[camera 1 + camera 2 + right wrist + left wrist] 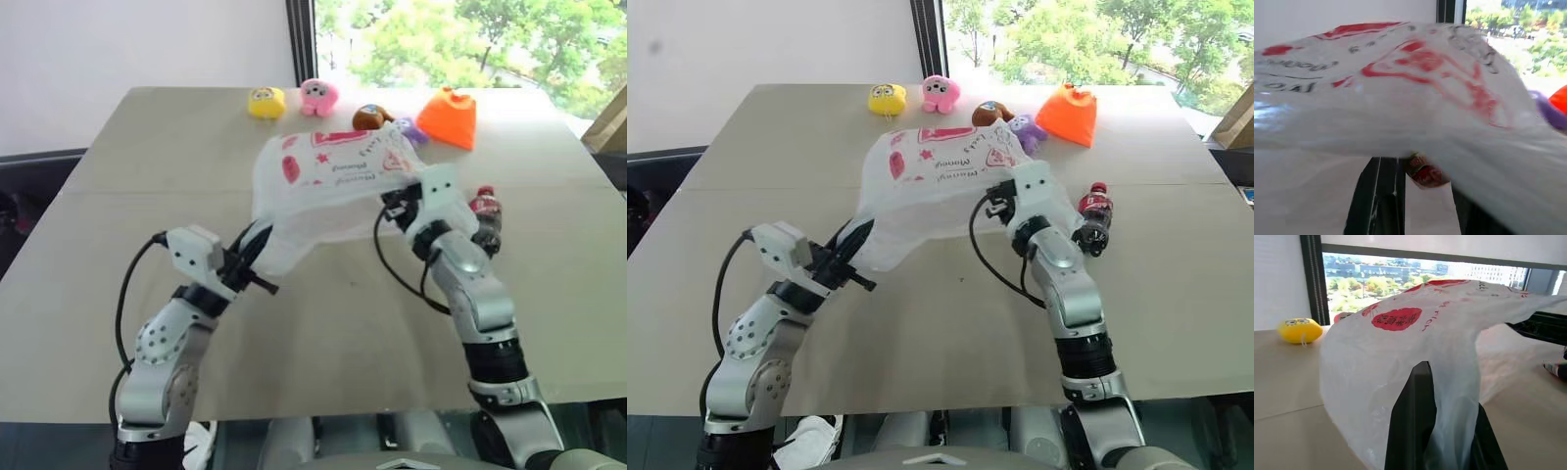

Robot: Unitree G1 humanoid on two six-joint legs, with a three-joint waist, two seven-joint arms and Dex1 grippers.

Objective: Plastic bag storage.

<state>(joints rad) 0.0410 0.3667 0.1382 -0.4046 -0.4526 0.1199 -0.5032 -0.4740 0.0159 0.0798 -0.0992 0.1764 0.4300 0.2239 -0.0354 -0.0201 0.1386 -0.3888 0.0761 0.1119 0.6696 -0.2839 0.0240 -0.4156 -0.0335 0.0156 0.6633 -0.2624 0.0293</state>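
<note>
We see our left gripper [257, 257] pinching the crinkly translucent white plastic bag with red print [333, 181], lifted off the tan table [147, 176]. Our right gripper [397, 203] is near its other edge with fingers apart, not clasping it, though plastic hides part of one finger.

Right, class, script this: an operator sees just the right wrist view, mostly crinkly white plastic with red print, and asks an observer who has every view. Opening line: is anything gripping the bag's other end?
Observer: Yes. The left gripper is shut on a bunched edge of the thin white red-printed plastic bag.
Operator: Is the bag lying flat?
Observer: No. Its near part is lifted off the beige tabletop; I cannot tell whether the far edge touches.
Operator: What is beyond it, towards the left?
Observer: A yellow plush toy with a pink plush toy beside it, both apart from the bag.
</note>
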